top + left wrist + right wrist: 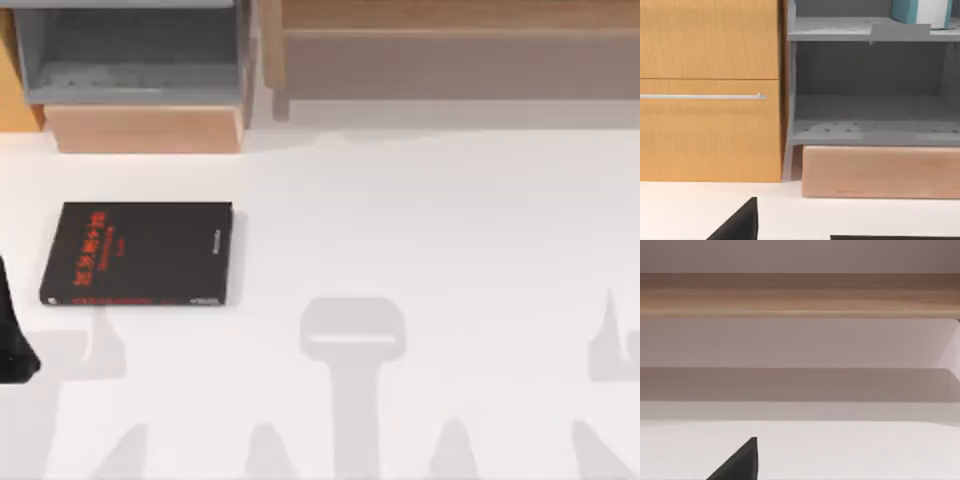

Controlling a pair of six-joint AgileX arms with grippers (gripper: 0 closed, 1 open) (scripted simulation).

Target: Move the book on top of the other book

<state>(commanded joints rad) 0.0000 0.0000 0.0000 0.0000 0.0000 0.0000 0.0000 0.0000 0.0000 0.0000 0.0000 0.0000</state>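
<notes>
A black book (pixel 138 254) with red lettering along one cover edge lies flat on the white table (pixel 420 230), toward the table's left side, with small white print near its right edge. Behind it, at the table's far left, stands a gray shelf unit (pixel 135 50) on a pale wooden block (pixel 145 128), flanked by an orange wooden cabinet (pixel 10 85). A long wooden shelf (pixel 450 55) runs along the back at the right. In the left wrist view, the teal-blue book (pixel 920 11) with its white page edge rests on the upper gray shelf board (pixel 840 29), at the edge of the frame, well apart from the black book, whose dark edge (pixel 895 237) shows on the table near the wooden block (pixel 880 172). The cabinet front (pixel 710 90) carries a thin metal handle (pixel 702 96). The left arm (pixel 12 335) sits at the table's left edge, close to the black book's near-left corner; a dark part of the left gripper (pixel 740 222) shows in its wrist view, and whether its fingers are spread or pressed together cannot be told. A dark part of the right gripper (pixel 740 462) shows in the right wrist view, facing the long wooden shelf (pixel 800 295), its fingers likewise impossible to judge.
</notes>
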